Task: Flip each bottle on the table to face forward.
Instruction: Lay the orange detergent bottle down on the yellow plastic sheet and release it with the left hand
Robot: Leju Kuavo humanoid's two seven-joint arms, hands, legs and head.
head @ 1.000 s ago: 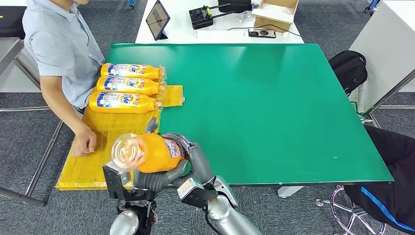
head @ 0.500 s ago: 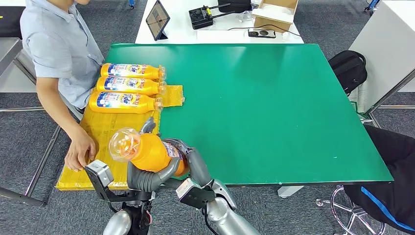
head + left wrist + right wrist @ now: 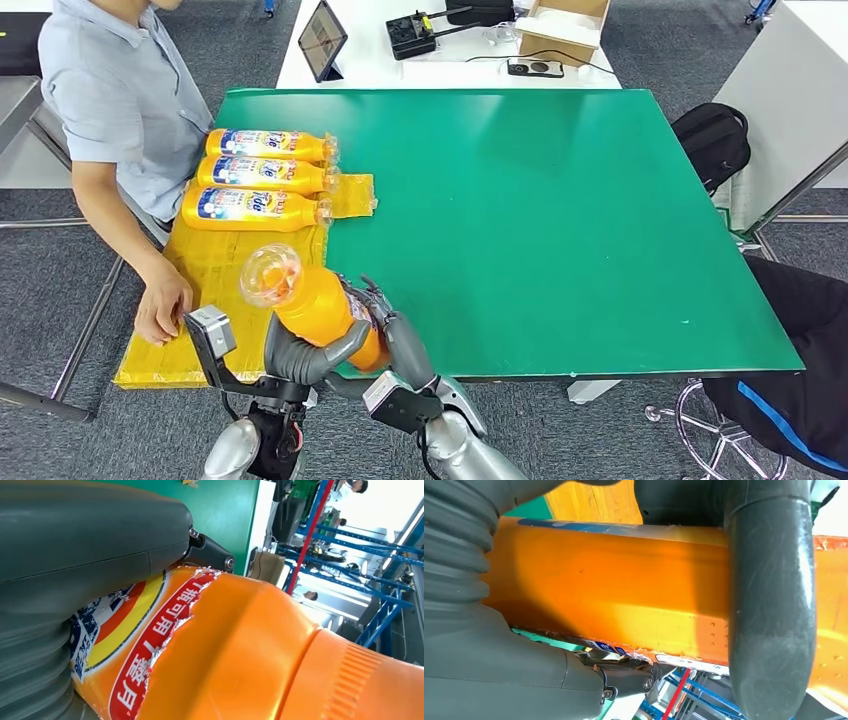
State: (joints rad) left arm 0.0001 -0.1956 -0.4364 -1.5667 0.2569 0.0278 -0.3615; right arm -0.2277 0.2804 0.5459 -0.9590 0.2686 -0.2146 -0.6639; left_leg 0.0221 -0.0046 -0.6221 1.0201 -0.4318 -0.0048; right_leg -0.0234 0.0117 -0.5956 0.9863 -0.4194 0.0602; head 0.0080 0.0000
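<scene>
we see both hands on one orange bottle (image 3: 318,312), held up over the near-left edge of the green counter (image 3: 540,220), clear end tilted up toward the camera. left hand (image 3: 305,358) wraps it from below, thumb (image 3: 769,605) across the body; right hand is opening to let go on the far side. torn label (image 3: 145,660) faces the left wrist, we think. three more bottles (image 3: 258,180) lie side by side on the yellow mat (image 3: 215,275), labels up. a person's hand (image 3: 162,312) rests on the mat.
</scene>
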